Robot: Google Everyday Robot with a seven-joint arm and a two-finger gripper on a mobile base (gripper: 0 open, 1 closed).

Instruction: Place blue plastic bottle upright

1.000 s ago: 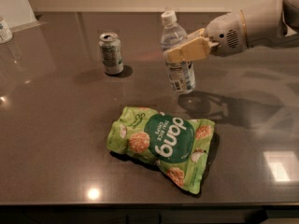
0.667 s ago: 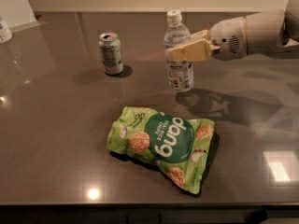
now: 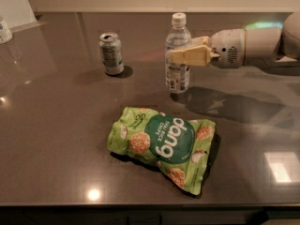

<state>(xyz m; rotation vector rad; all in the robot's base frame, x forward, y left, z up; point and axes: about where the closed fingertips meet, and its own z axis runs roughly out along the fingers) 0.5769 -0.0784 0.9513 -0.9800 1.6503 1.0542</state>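
The blue plastic bottle (image 3: 177, 75) is a small clear bottle with a white cap and a pale blue-and-white label. It is held upright just above the dark grey table (image 3: 56, 125), right of centre toward the back. My gripper (image 3: 181, 51) reaches in from the right, its tan fingers (image 3: 192, 56) closed around the bottle's upper body, one in front and one behind. The white arm (image 3: 253, 46) extends level off to the right edge.
A silver drink can (image 3: 111, 53) stands upright left of the bottle. A green snack bag (image 3: 164, 144) lies flat in front of the bottle. A small white container (image 3: 4, 30) sits at the far left edge. The table's front edge runs along the bottom.
The bottle has gone from tilted to upright and is now held just above the table. The gripper has stayed around it and the arm has levelled out.
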